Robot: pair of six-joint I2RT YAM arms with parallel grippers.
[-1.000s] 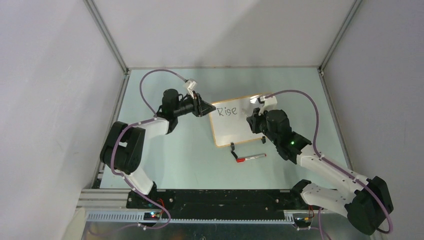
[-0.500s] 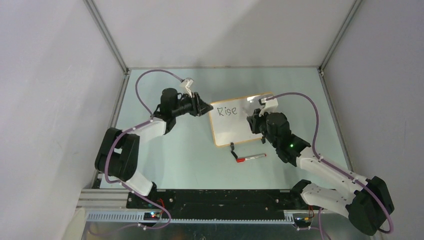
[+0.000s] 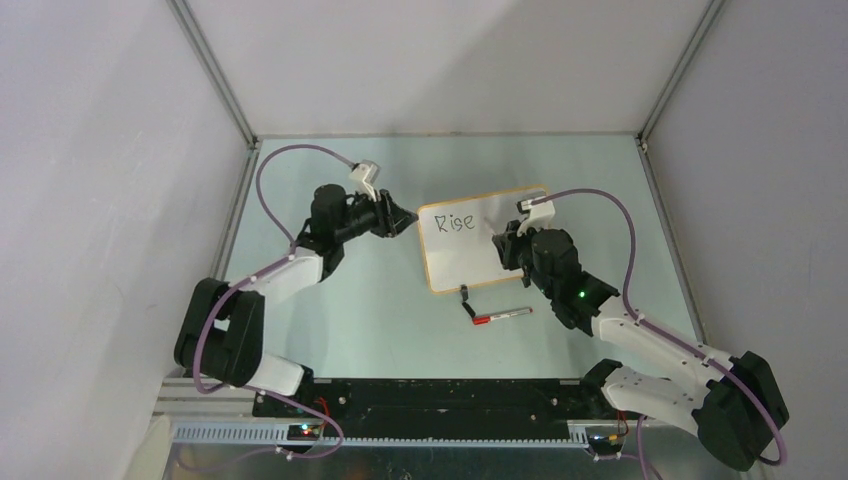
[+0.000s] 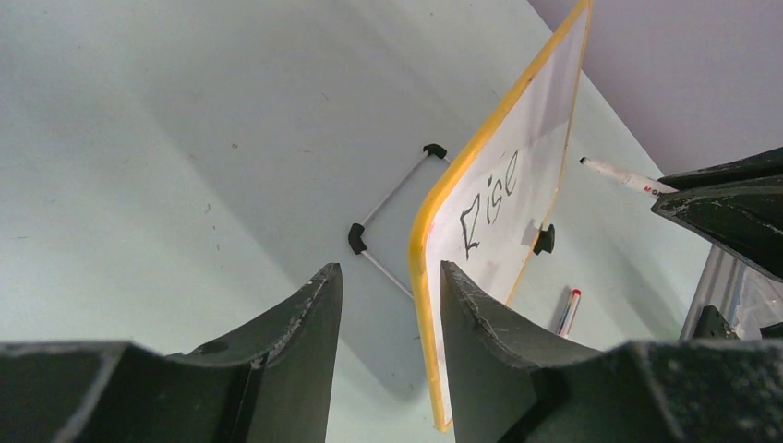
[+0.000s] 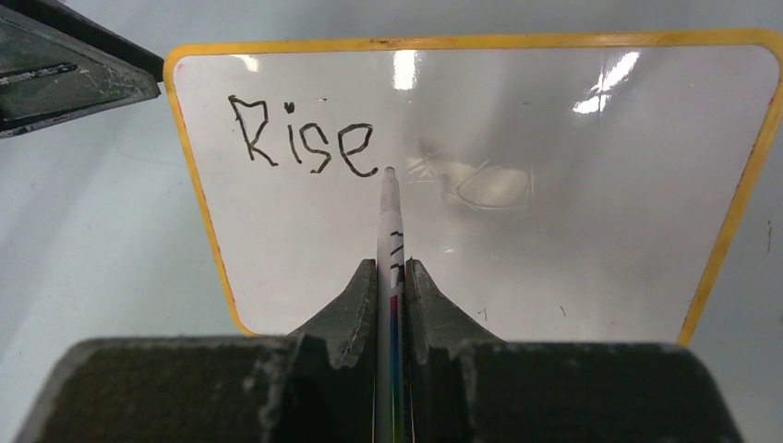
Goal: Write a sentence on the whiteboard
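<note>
**A:** What is the right gripper (image 5: 391,269) doing?

**B:** Its jaws are pinched tight on a marker (image 5: 389,217), which sticks out straight ahead between them. The tip sits just past the last letter of the writing (image 5: 305,140), black marker that so far reads only "Rise". I can't tell whether the tip is touching the surface.

**A:** And where is the whiteboard (image 5: 554,231)?

**B:** Mid-table, between the two arms. It is propped up at a lean rather than lying flat. The writing is in its upper left part as the right wrist camera sees it, and the rest of the white face is bare (apart from some glare).

**A:** The left gripper (image 4: 390,274)?

**B:** Its jaws stand partly apart and clamp nothing. It is just beside the board's left edge, and the yellow frame shows in the gap close to one finger. Whether they touch, I can't say.

**A:** Anything else around?

**B:** There is a wire stand (image 4: 392,194) behind the board, and a black foot (image 3: 466,293) at its near edge. A second pen (image 3: 502,316) with a red end lies on the table (image 3: 370,320) just in front of that foot.
</note>
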